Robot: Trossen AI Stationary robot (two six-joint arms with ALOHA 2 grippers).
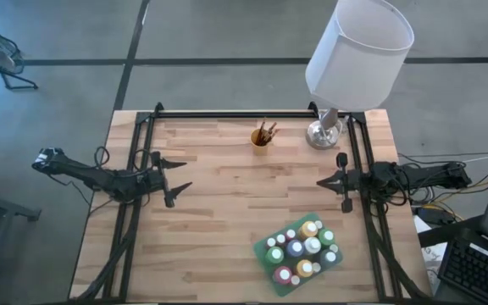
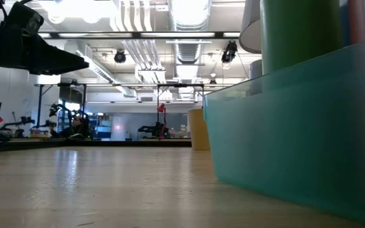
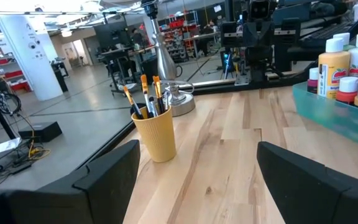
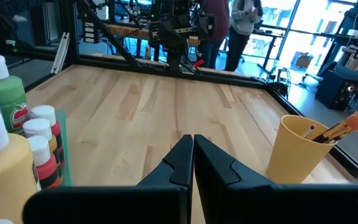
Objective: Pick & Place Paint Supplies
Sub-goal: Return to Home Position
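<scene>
Clock from centre of table (image 1: pixel 227 212), high view. Left gripper (image 1: pixel 180 180) at 9, just inside the left side of the black frame (image 1: pixel 235 114), fingers apart. Right gripper (image 1: pixel 320 182) at 3, by the frame's right side, fingers together, tips touching. Neither holds anything; bare wood between them. Bottles (image 1: pixel 296 248) packed upright in green bin (image 1: pixel 285 230) at 5, angled, one corner near the front edge. Brushes (image 1: pixel 266 130) in yellow cup (image 1: pixel 261 140) at 12, near the back bar. Lamp (image 1: pixel 323 134) at 1, back-right corner.
</scene>
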